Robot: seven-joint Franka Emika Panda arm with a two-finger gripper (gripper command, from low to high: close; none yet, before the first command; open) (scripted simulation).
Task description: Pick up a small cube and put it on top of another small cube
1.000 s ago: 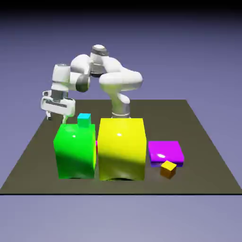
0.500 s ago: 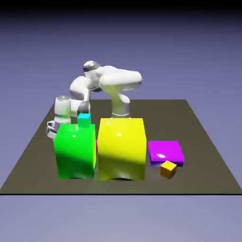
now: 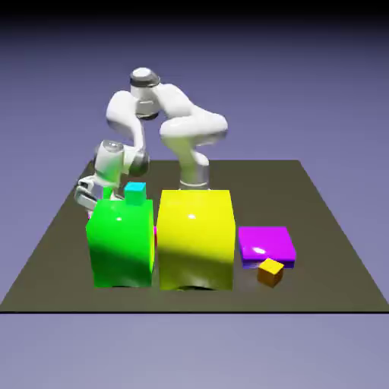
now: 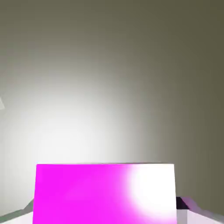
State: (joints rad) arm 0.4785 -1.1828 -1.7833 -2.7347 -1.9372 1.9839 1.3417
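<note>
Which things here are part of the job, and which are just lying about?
In the job:
- glossy magenta block, held in the gripper
- small cyan cube, probably

Lying about:
- big green block
- big yellow block
- flat purple block
- small orange cube, apparently

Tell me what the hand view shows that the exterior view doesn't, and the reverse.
Hand view only: the jaws' tips, closed on a magenta block.
Exterior view only: the cyan cube, green block, yellow block, purple block and orange cube.
Both: the tabletop.
</note>
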